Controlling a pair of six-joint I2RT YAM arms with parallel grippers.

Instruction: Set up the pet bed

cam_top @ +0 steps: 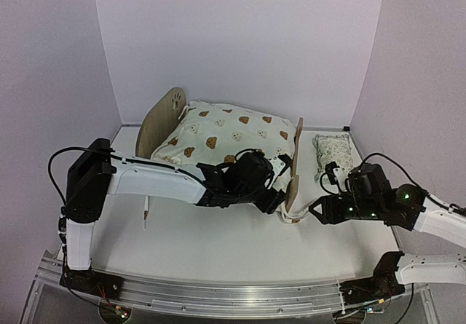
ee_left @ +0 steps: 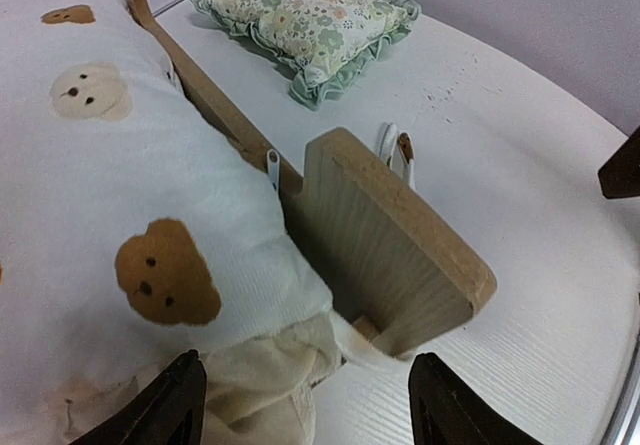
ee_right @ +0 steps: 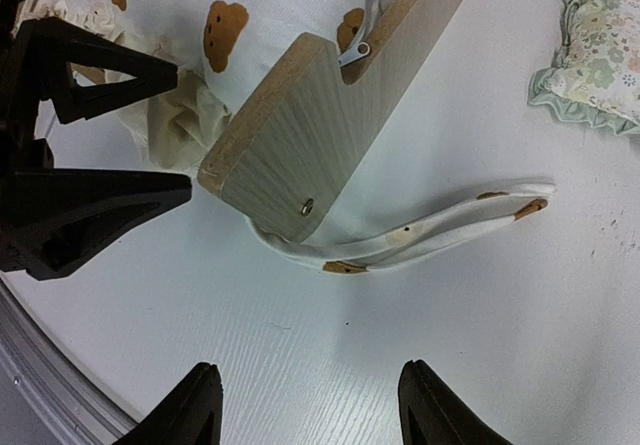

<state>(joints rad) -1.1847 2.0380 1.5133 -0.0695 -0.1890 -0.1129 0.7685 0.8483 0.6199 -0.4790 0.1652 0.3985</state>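
Top external view shows the pet bed (cam_top: 164, 124) standing at the back centre of the desk (cam_top: 218, 244), headboard to the left and footboard (ee_left: 400, 255) to the right. The bear-print quilt (cam_top: 233, 135) lies over the frame and hides any mattress beneath it. The left gripper (ee_left: 308, 360) is at the near corner of the bed by the footboard; its jaws stand apart on either side of the quilt's ruffled edge, and no clamp on the fabric can be seen. The right gripper (ee_right: 312, 365) hovers over bare desk just beside the footboard, jaws released and empty. A white fabric strip (ee_right: 450, 227) trails from under the footboard onto the desk. The green floral pillow (cam_top: 333, 151) rests on the desk beyond the footboard, off the bed. Assessment: the quilt is laid. Tidying the near corner and the loose strip, and placing the pillow, appear to remain.
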